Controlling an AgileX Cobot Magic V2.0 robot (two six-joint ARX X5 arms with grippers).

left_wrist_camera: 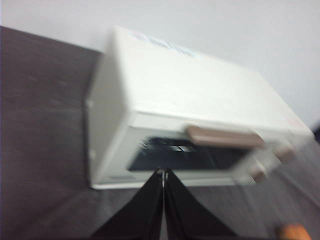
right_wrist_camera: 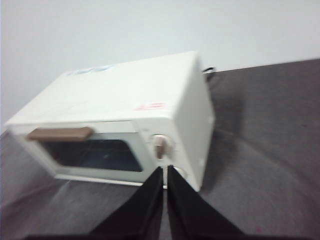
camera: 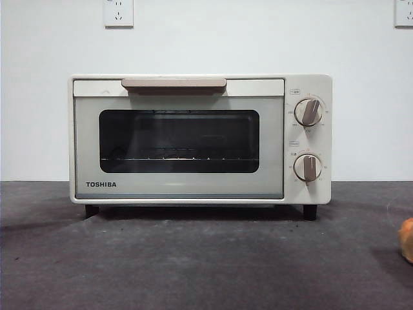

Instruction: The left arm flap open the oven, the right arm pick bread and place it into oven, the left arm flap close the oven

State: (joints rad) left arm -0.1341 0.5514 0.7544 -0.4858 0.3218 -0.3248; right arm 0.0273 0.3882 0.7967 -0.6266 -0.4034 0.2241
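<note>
Right, I see the cream-white boxy toaster oven [camera: 200,139] w/ door shut on the dark table [camera: 193,265]. Golden-brown bread piece [camera: 406,239] sits front-right. Left gripper [left_wrist_camera: 163,172] & right gripper [right_wrist_camera: 164,170]: both jaw pairs closed, holding nothing.

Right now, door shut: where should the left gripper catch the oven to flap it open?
Probably the beige bar handle along the door's top edge on the oven. It sticks out from the door, so come from above and in front, hook it, and pull down and outward.
</note>
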